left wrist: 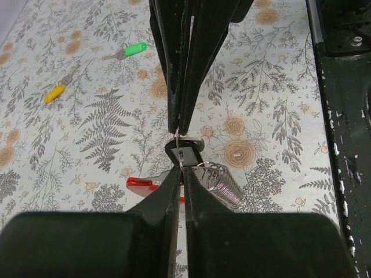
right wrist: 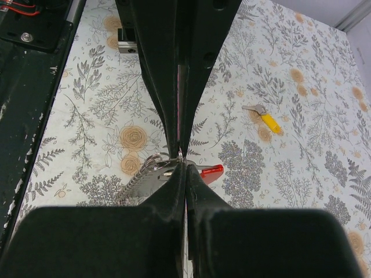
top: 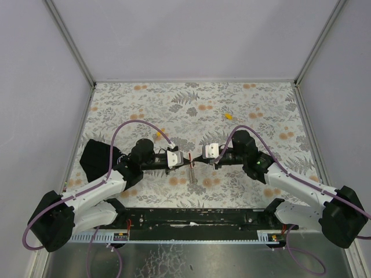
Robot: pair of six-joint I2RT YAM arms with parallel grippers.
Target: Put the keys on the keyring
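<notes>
Keyring (left wrist: 223, 185) sits at the meeting point of two gripper tips over the middle of the table (top: 261, 95), close to its near edge. Its red loop shows on one side of the left gripper (left wrist: 181, 171) and its grey fan-shaped piece on the other. Left gripper and right gripper (right wrist: 185, 167) each have their fingers pressed tightly together, with no gap between them. The black-headed key (left wrist: 184, 153) lies between the two tips, and a small wire ring at its top touches the right gripper's tip. Which tip actually pinches key or loop cannot be told. A yellow key (top: 229, 116) lies well apart towards the far right corner. A green key (left wrist: 136, 49) lies on the cloth beyond the right gripper, and a second yellow key (right wrist: 268, 120) lies left of centre.
</notes>
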